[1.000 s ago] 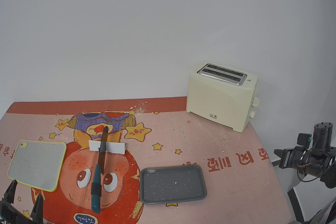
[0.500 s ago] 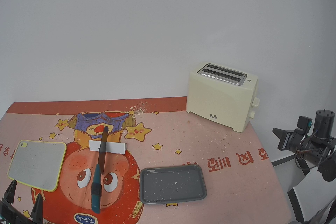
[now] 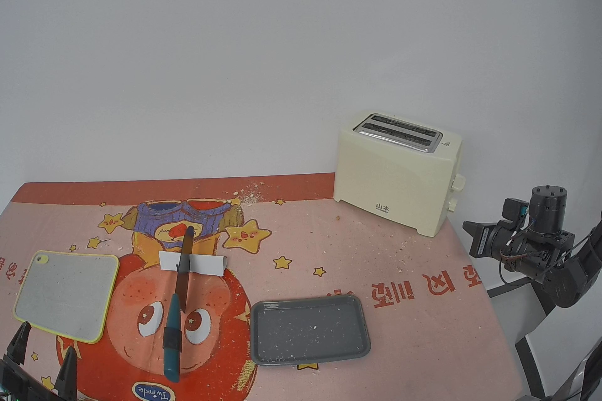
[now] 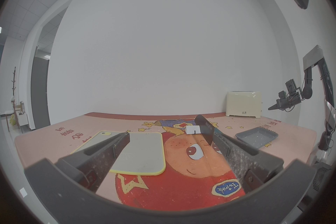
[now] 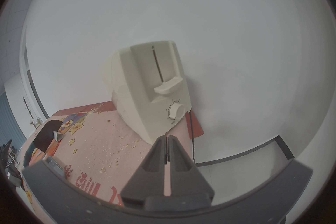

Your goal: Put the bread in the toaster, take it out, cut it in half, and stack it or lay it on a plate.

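right gripper, closed tight, hangs at 4 o'clock of the toaster, aimed at its lever, probably to push it; left gripper rests spread wide.

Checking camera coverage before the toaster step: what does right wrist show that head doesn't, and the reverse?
Right wrist, not head: the toaster seen end-on, with its lever slot and the cord dropping past the table edge. Head, not right wrist: the top slots and the board. Both: the toaster, its lever and dial (just nubs from head), the crumbed mat, and the right gripper, shut.
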`<state>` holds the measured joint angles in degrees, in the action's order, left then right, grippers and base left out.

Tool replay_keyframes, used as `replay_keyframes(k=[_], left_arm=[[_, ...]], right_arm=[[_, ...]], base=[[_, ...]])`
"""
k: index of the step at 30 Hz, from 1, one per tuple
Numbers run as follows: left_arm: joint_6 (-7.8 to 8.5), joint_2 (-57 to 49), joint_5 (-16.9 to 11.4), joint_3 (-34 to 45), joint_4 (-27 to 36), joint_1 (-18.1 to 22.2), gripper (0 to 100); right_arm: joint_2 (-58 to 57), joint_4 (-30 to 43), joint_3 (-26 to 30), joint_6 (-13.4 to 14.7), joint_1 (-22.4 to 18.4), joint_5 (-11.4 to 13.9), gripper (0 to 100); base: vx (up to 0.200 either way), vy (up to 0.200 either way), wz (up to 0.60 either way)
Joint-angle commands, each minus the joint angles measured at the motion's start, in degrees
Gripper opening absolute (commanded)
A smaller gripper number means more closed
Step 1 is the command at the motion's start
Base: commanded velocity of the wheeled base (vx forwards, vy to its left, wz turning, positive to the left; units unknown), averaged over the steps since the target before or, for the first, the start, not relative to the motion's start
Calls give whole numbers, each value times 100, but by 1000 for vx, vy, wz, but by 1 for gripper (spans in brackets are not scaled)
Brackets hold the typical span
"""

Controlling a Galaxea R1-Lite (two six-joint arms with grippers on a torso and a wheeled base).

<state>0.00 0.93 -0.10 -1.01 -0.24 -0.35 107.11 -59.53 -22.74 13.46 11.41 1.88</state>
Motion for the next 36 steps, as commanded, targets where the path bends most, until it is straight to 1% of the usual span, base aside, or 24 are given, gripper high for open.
replay_keyframes(k=[1,11,31,36], left_arm=[[0,-31,1,101,-2,0,100],[0,-22,1,101,-2,0,100],[0,-22,1,101,-2,0,100],[0,-22,1,101,-2,0,100]], right_arm=[[153,-6,-117,8,-78,6,0],[267,-6,-460,25,-60,14,0],[680,-15,-803,60,-60,14,0],[698,-15,-908,280,-51,14,0]], base=[[0,0,0],[0,0,0],[0,0,0],[0,0,0]])
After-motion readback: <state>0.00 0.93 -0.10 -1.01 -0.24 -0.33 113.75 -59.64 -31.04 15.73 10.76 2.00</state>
